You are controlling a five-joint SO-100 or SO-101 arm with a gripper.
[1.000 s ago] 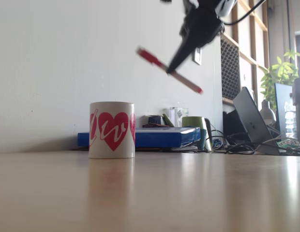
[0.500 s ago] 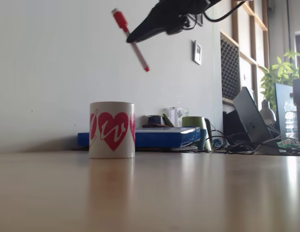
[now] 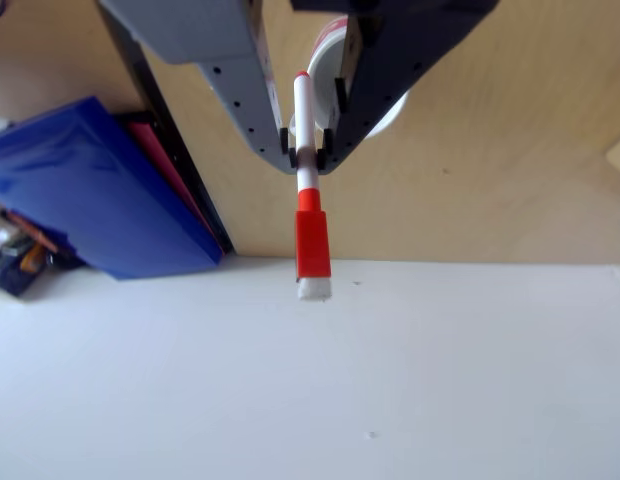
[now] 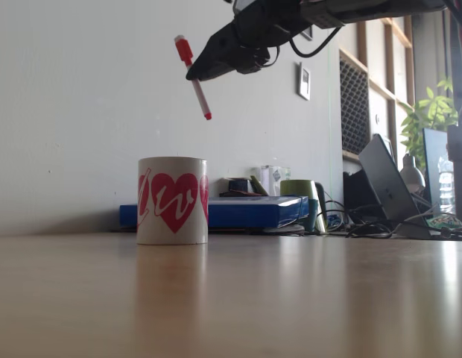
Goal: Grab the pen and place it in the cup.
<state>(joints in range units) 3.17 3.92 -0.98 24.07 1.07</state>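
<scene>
Carry step, pen already lifted. Cup (image 4: 172, 200) stood on the table (image 4: 231, 298), mouth up. Above it and slightly right in the fixed view, the tool (image 4: 195, 74) was clamped on the pen (image 4: 194, 78) mid-barrel, capped end up, red tip down toward the cup but well clear of the rim. Next, I'd judge: shift left over the mouth, lower, release.

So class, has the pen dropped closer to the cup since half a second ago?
Yes: the pen hangs a little lower above the cup, now more upright.
</scene>
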